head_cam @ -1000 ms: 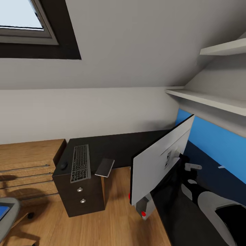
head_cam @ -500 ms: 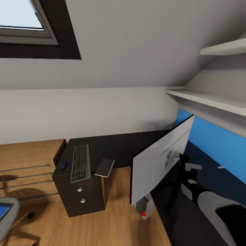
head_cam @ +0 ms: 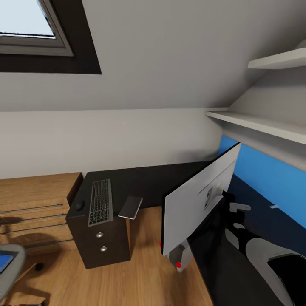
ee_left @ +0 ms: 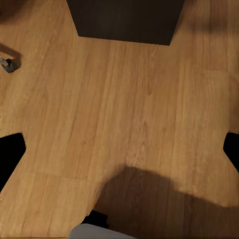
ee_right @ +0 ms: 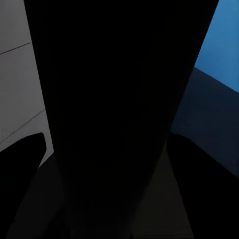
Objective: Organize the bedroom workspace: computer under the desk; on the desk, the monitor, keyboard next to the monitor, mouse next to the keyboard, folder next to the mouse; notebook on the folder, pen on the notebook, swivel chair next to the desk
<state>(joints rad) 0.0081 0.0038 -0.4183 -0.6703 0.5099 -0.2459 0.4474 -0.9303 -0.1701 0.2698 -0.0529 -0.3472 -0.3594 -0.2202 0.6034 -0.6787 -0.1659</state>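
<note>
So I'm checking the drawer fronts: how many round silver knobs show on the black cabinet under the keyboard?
2. One round silver knob sits above the other knob on the black cabinet front; others may be hidden.

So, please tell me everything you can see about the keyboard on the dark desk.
The keyboard is a slim, flat board with a pale grey frame and dark keys in tight rows. It lies flat on the black desk, above the drawer unit, its long side running away from the camera. A dark mouse sits apart on its left, a thin grey notebook on its right, overhanging the desk edge. Nothing rests on it.
</note>
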